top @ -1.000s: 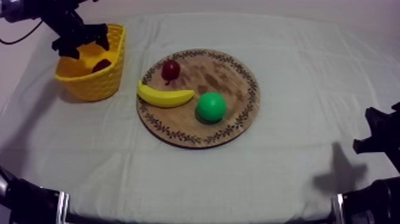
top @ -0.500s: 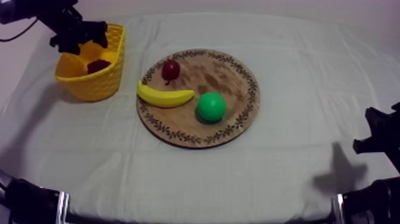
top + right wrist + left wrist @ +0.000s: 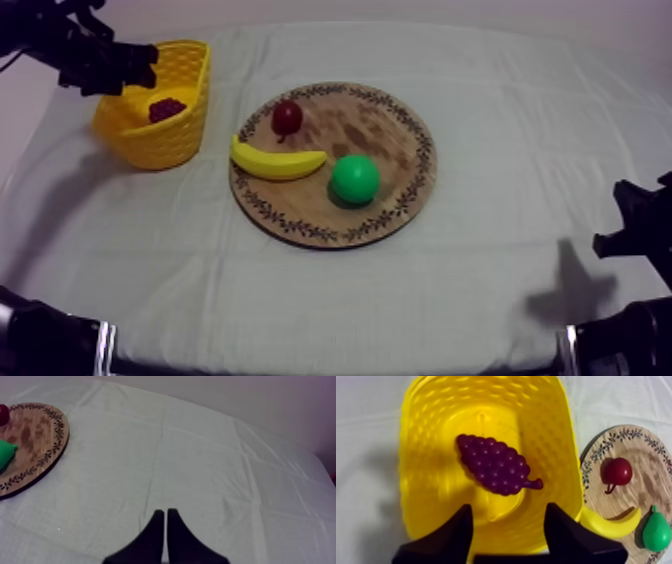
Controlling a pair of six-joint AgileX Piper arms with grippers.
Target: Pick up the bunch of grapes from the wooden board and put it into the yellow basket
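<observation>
The grapes [image 3: 496, 471] lie in the basket [image 3: 421, 436]; my left claw [image 3: 508, 508] hangs wide and empty above them. I should lift straight up, clear of the rim, without nudging it. My right claw [image 3: 163, 512] rests closed over the surface [image 3: 200, 451]

A table [image 3: 520, 120] draped in grey-white cloth carries a yellow basket [image 3: 170, 142] at upper left and a round wooden board [image 3: 372, 124] at centre.
</observation>
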